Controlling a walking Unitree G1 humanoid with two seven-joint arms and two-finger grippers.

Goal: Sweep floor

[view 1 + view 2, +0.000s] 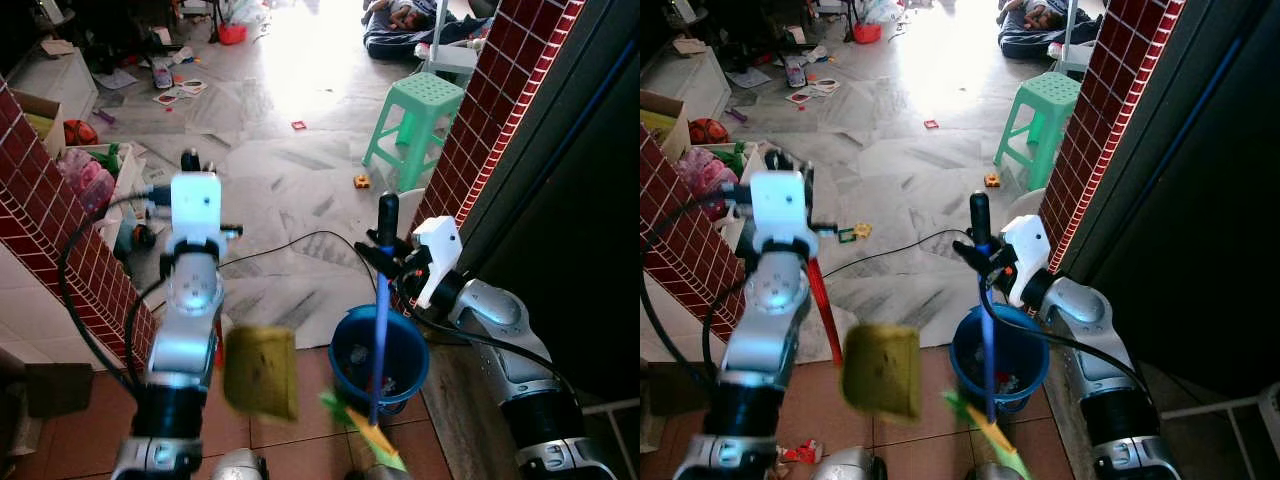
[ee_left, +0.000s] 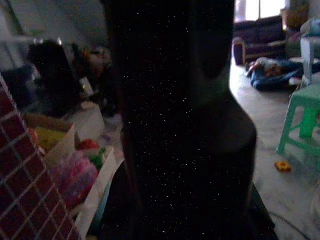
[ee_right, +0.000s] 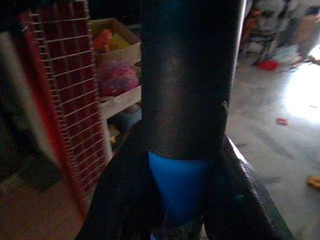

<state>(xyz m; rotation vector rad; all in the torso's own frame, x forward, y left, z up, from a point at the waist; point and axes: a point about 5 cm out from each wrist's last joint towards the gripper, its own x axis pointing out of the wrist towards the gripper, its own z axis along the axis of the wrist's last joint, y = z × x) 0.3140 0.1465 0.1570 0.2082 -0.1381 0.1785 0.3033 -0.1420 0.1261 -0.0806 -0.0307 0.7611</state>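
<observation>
Sunlight is glaring across the littered grey marble floor (image 1: 270, 170); a green plastic stool (image 1: 415, 120) is standing beside a red-tiled pillar (image 1: 500, 100).

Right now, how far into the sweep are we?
Done: tools are picked up. In hand: right gripper is shut on the blue broom handle, which stands over the blue bucket; left gripper carries the red-handled dustpan. Left: debris, including the small orange toy and red scrap, lies on the grey floor; sweeping looks barely started.

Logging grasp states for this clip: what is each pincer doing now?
Left pincer: closed on the red handle.
Right pincer: closed on the blue broom handle.
</observation>
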